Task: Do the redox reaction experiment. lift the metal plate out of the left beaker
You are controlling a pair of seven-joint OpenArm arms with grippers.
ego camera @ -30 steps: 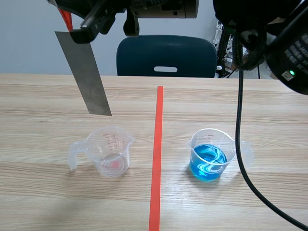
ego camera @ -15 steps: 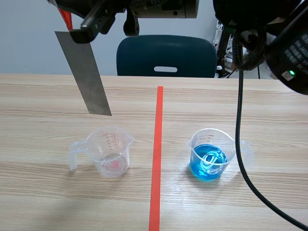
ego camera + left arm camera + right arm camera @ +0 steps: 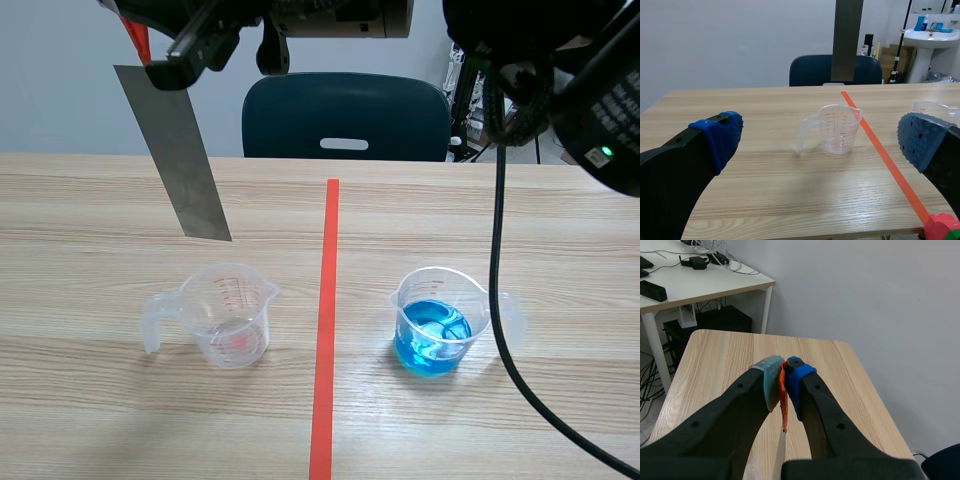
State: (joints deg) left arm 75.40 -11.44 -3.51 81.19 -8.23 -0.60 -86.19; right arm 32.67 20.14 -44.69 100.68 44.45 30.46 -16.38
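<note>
The left hand [image 3: 822,141] sits low at the near edge of the counter [image 3: 90,420], its two blue-padded fingers spread wide with nothing between them. Ahead of it stands the left beaker [image 3: 837,127], clear plastic with printed red marks, upright on the wood with its handle turned away from the red tape line [image 3: 325,320]. Across that line, well apart, the right beaker [image 3: 437,318] stands upright and holds blue liquid [image 3: 432,345]. The metal plate [image 3: 178,160] is out of the left beaker and hangs in the air above and a little behind it, tilted so its top leans away from the tape line; its lower end is clear of the beaker's rim. The right hand [image 3: 782,382], reaching across from the right side, is closed tight on an orange-red tab [image 3: 784,402] at the plate's top, the pads pinching it from both sides. Beyond the counter stands a dark blue chair [image 3: 345,115]
</note>
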